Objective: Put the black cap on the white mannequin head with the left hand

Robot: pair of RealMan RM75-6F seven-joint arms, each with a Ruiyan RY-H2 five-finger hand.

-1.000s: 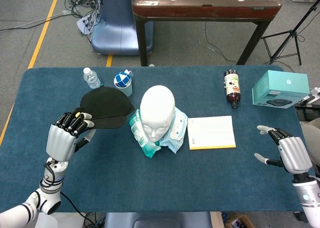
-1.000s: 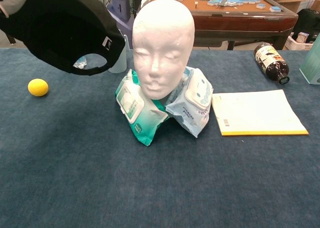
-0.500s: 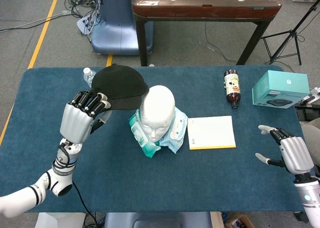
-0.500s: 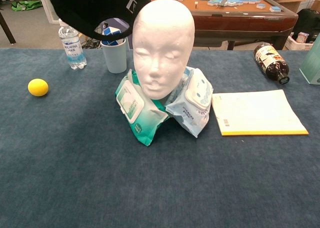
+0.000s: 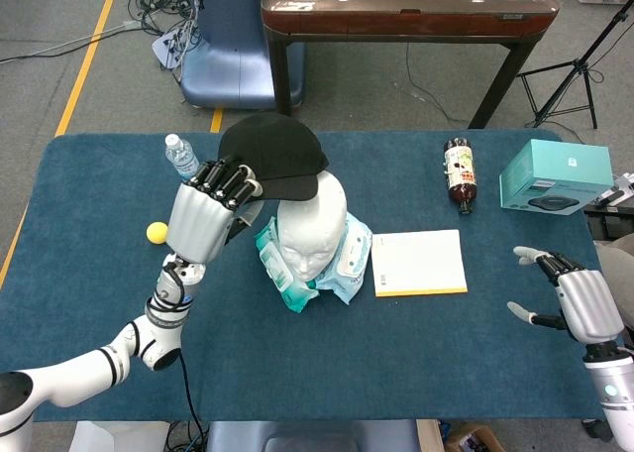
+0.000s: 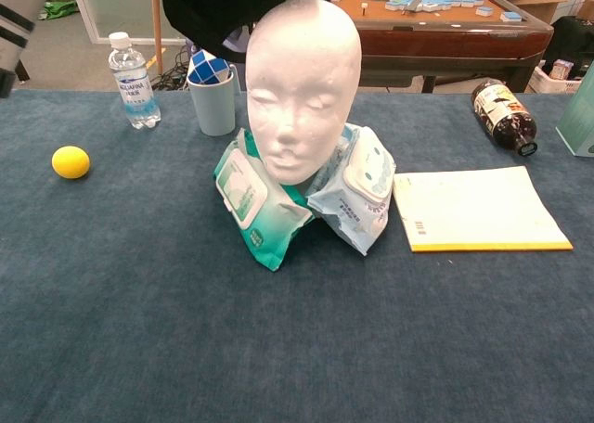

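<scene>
The left hand (image 5: pixel 206 217) is raised above the table (image 5: pixel 297 373), fingers curled round the edge of the black cap (image 5: pixel 273 153), gripping it; the cap sits up in the air just behind and over the back-left of the white mannequin head (image 5: pixel 311 221), w/ its edge overlapping the top of the head in the head view, though whether it's actually touching can't be told. In the chest view the cap (image 6: pixel 223 6) shows at the top of the pic, behind the crown of the head (image 6: pixel 302 89), partly cut off by the frame. The head stands upright, face toward the robot, propped on wet-wipe packs (image 6: pixel 255 210) that spread out on both sides under its neck. The right hand (image 5: pixel 580 298) is raised above the table's right edge, fingers spread apart, holding nothing, well apart from everything else. A yellow ball (image 6: pixel 71 161) lies on the table to the left, near the left hand in the head view. Behind it stand a water bottle (image 6: pixel 131 80) and, beside that, a cup (image 6: pixel 213 103) w/ a blue-and-white puzzle cube (image 6: pixel 208 69) in it, approx. just left of the head. Right of the head lies a yellow-edged notepad (image 6: pixel 475 210), flat. Further back a dark bottle (image 5: pixel 458 174) lies on its side, and a teal box (image 5: pixel 555 174) sits near the far right corner.
</scene>
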